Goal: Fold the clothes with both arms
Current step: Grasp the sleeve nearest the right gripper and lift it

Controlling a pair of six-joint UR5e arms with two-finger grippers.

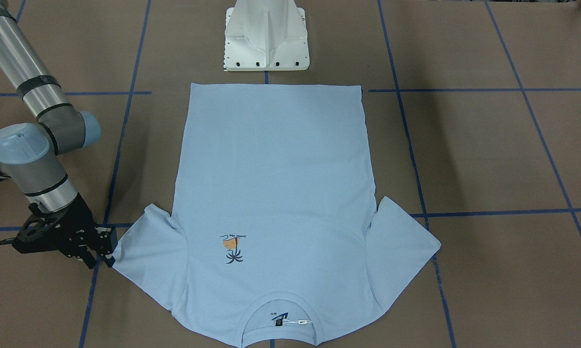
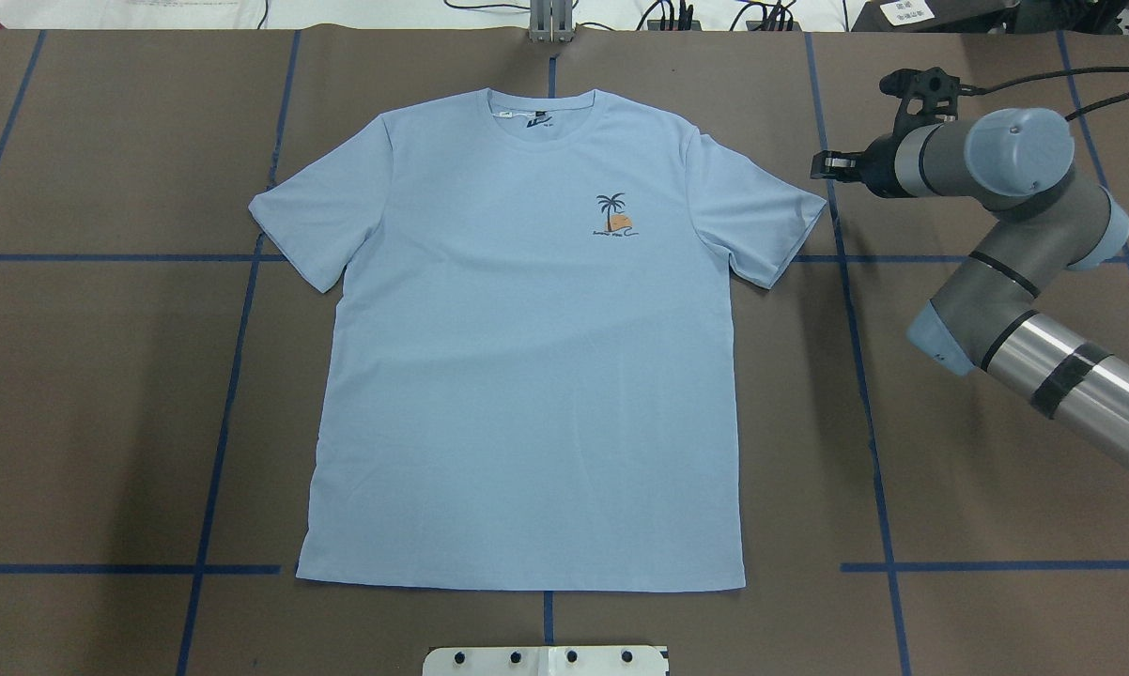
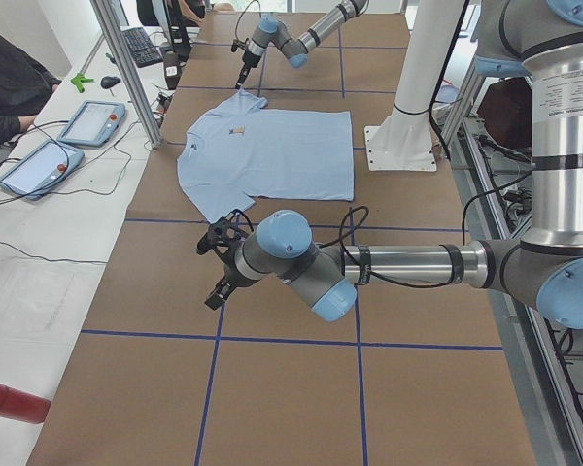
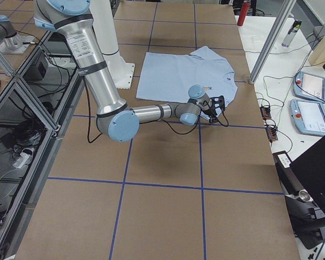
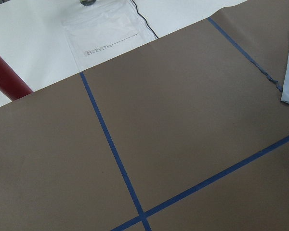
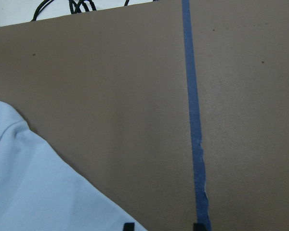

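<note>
the ribbed collar (image 1: 281, 296) of the light blue t-shirt (image 1: 276, 183) sits closest to the front-facing camera. the shirt lies flat and face up in the middle of the desk (image 1: 488, 159), with its hem toward the white pedestal (image 1: 266, 36) and both sleeves spread. no fold shows, so by my reading the whole job lies ahead. the right end effector (image 1: 108, 250) hangs low at the right sleeve (image 1: 148, 251); contact with cloth is unclear. the left end effector (image 3: 219, 264) shows only from the side, near the left sleeve (image 3: 221, 200) but apart from it; whether its jaws are apart or together i cannot tell.
</note>
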